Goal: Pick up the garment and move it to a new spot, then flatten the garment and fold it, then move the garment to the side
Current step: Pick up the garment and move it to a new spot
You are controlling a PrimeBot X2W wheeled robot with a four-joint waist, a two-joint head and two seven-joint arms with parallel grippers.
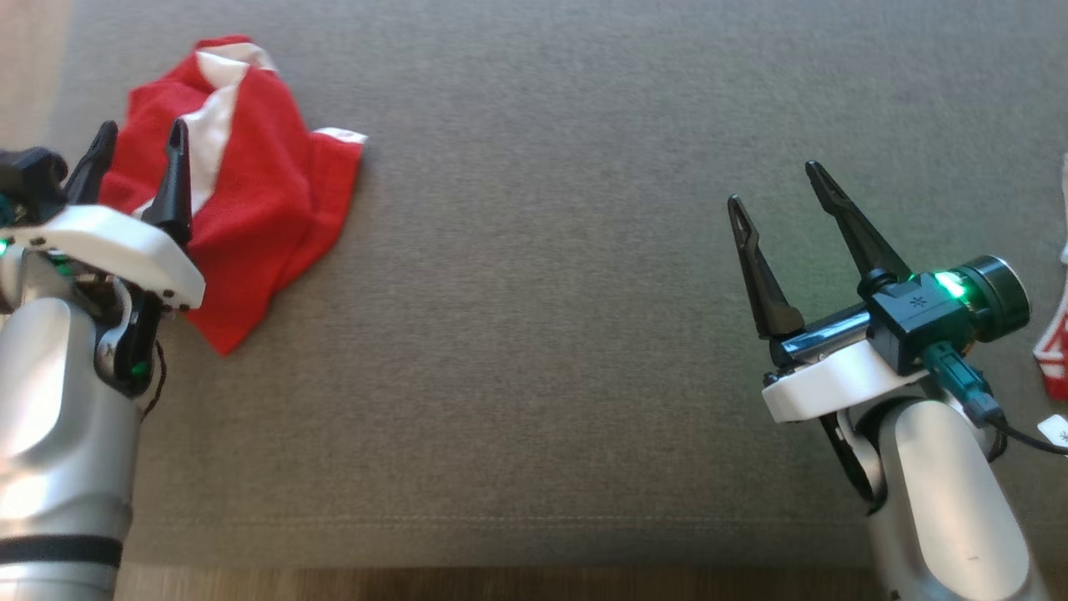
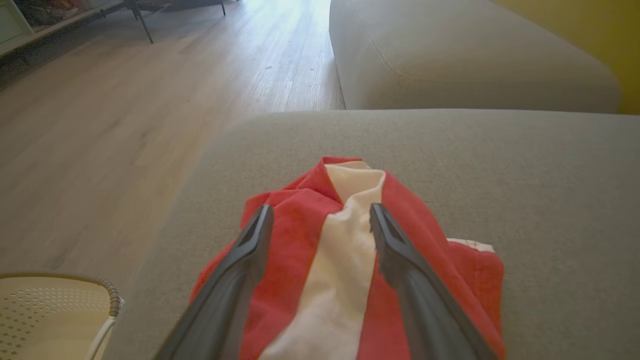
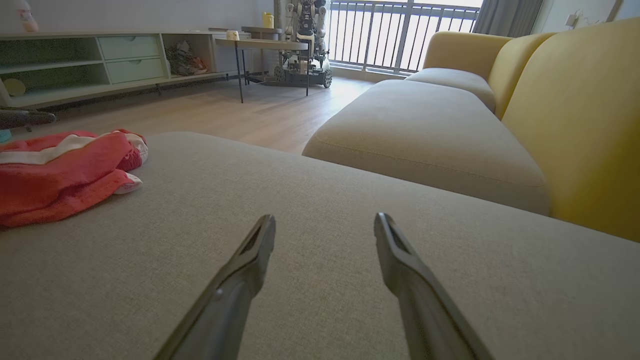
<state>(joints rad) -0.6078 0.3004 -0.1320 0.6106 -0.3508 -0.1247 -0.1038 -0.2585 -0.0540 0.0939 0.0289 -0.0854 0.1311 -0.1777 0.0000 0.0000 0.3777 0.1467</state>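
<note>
Garment [image 1: 250,184]: red cloth with white stripes and white edging, crumpled in a loose heap. It is located at the far left of the grey cushion [image 1: 542,334], close to its left edge as seen from the head view. One white-trimmed corner is turned out to the right, and a red point is spread toward the near edge.

Left gripper [image 1: 143,127]: jaws are spread wide, with nothing clamped between them. It is held over the left part of the garment, fingers pointed away from the robot. In the left wrist view a white stripe is framed between the two fingers. Whether the fingertips are touching the cloth cannot be told.

Right gripper [image 1: 773,184]: jaws are likewise spread wide and nothing is held. It is placed over bare cushion at the right, well apart from the garment, which is seen low at the left in the right wrist view.

Surroundings: a wooden floor [image 2: 125,100] is seen beyond the cushion's left edge. A cream perforated basket [image 2: 45,310] is caught at the lower left corner of the left wrist view. A second grey seat [image 3: 425,135] with yellow backrests [image 3: 575,125] is set beyond the cushion. A red and white item [image 1: 1053,334] is cut off by the right edge of the head view and cannot be identified
</note>
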